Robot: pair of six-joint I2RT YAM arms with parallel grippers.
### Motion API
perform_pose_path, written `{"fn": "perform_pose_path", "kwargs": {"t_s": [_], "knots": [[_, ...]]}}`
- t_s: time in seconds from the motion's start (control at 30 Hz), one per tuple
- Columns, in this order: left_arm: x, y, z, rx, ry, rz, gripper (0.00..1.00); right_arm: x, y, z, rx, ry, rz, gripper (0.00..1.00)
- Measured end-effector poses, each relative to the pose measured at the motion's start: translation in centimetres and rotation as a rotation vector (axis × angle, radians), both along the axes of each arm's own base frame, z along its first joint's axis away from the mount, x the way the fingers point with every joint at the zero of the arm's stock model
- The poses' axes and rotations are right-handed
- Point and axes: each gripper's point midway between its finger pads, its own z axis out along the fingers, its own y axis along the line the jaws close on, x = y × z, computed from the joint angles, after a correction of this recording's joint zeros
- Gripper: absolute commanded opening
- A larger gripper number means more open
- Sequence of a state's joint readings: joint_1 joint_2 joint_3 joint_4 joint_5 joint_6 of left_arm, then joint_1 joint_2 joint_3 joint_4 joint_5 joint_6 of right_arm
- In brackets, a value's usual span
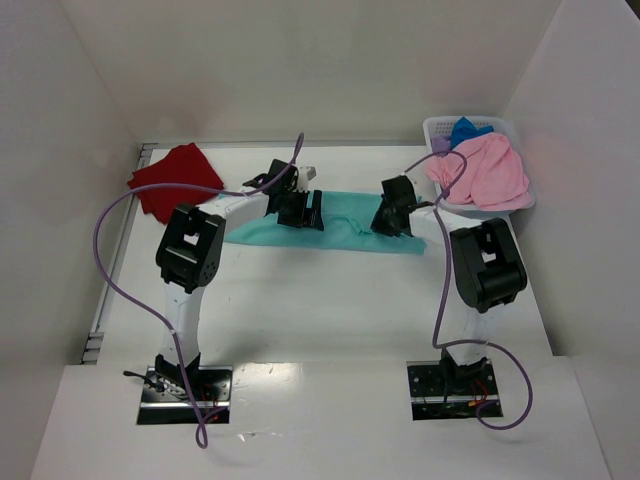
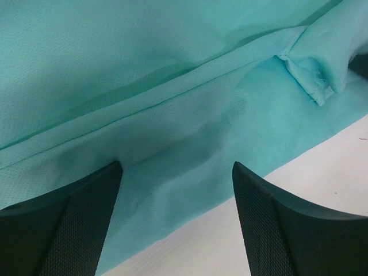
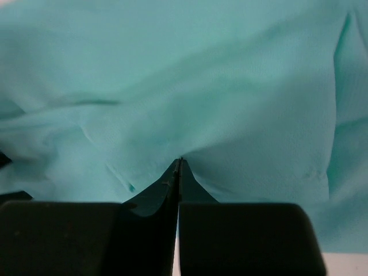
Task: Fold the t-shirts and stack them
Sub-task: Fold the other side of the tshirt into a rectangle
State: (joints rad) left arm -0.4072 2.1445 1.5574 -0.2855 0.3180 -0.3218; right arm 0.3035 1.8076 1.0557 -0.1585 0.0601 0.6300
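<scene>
Two grippers were at the teal shirt, which lay as a flat strip across the table | left gripper: fingers wide apart over its near edge, holding nothing | right gripper: fingers pressed together, pinching a pucker of teal cloth | red shirt lay far left | pink shirt draped over the basket

Bright, even light from above; faint soft shadows on the white table; the teal t-shirt weave looks sharp close up.
</scene>
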Motion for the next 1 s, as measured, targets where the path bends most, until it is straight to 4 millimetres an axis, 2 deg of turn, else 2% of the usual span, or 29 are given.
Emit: {"fn": "perform_pose_path", "kwargs": {"t_s": [0.1, 0.2, 0.23, 0.3, 0.33, 0.47, 0.53, 0.67, 0.8, 0.9, 1.0], "knots": [[0.0, 0.0, 0.0, -0.001, 0.000, 0.002, 0.86, 2.0, 0.2, 1.3, -0.008, -0.046, -0.004, 0.01], [0.0, 0.0, 0.0, -0.002, 0.000, 0.003, 0.86, 3.5, 0.5, 2.5, -0.009, -0.089, -0.006, 0.08], [0.0, 0.0, 0.0, -0.002, 0.000, 0.003, 0.86, 3.7, 0.5, 2.7, -0.010, -0.095, -0.006, 0.17], [0.0, 0.0, -0.1, -0.002, 0.000, 0.003, 0.86, 3.7, 0.4, 2.7, -0.012, -0.096, -0.007, 0.24], [0.0, 0.0, -0.1, -0.002, 0.000, 0.003, 0.86, 3.6, 0.4, 2.6, -0.014, -0.092, -0.006, 0.33], [0.0, -0.1, 0.0, -0.006, 0.002, 0.008, 0.86, 3.2, 0.1, 2.7, -0.021, -0.079, -0.015, 0.52], [0.0, -0.1, 0.0, -0.009, 0.005, 0.014, 0.86, 2.9, 0.0, 3.3, -0.022, -0.077, -0.024, 0.52], [0.0, -0.1, 0.0, -0.010, 0.007, 0.016, 0.86, 2.2, -0.2, 6.2, 0.017, -0.109, -0.062, 0.53], [0.0, -0.1, 0.0, -0.011, 0.006, 0.016, 0.86, 1.5, -0.2, 7.9, 0.056, -0.131, -0.086, 0.53], [0.0, -0.1, 0.0, -0.011, 0.006, 0.016, 0.86, 0.4, -0.1, 7.0, 0.080, -0.096, -0.100, 0.53], [0.0, -0.1, 0.0, -0.011, 0.006, 0.016, 0.86, -1.1, -0.1, 5.1, 0.090, -0.032, -0.110, 0.53]]}}
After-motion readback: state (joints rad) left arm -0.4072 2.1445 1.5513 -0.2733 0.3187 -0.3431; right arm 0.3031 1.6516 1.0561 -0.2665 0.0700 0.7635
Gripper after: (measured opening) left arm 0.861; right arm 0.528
